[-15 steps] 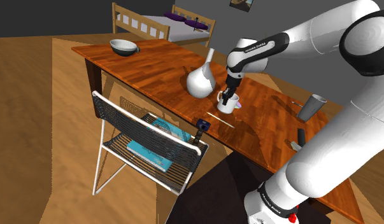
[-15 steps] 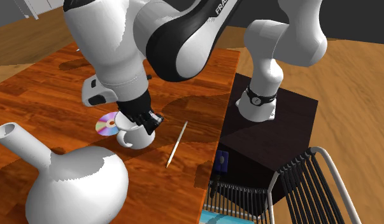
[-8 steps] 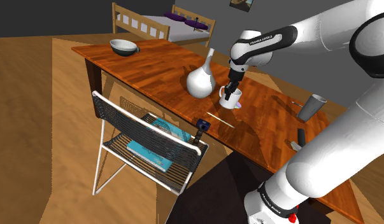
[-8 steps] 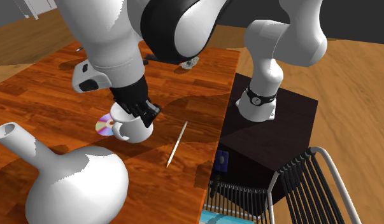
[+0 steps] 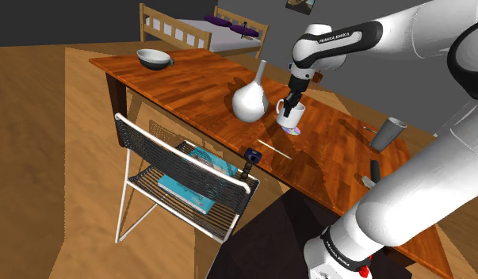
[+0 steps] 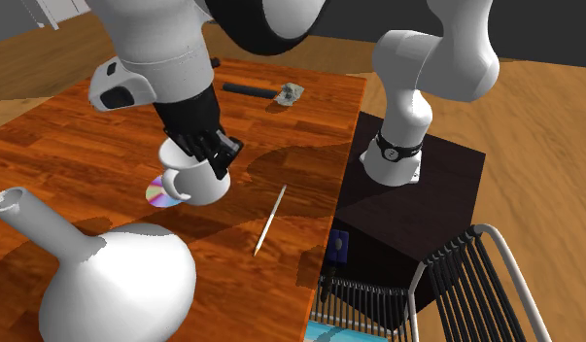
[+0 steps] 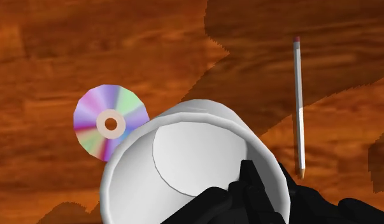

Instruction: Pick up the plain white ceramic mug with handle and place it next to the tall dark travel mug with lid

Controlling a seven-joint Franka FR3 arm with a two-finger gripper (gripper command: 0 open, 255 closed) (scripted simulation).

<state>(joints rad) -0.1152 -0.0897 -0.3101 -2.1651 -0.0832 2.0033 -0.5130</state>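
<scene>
Above the reddish wooden table [image 5: 189, 83], the black gripper [image 5: 292, 103] is clenched on the rim of the white mug [image 5: 292, 116], one finger [image 7: 248, 181] inside the cup and the other outside its wall; the mug hangs tilted from the gripper, apparently just clear of the wood; a rainbow-sheened disc [image 5: 293, 129] lies flat on the table directly beneath, and in the wrist view the mug covers part of it; a white round-bellied vase [image 5: 250, 101] stands near the mug on the shoulder view's left; a pencil [image 7: 298, 105] lies on the wood beside the gripper, apart from the mug; the tall grey travel mug [image 5: 390, 132] stands upright well apart, toward the shoulder view's right; a bowl [image 5: 153, 58] sits at the table's far left end in that view; a wire chair [image 5: 181, 170] stands against the table's near edge
</scene>
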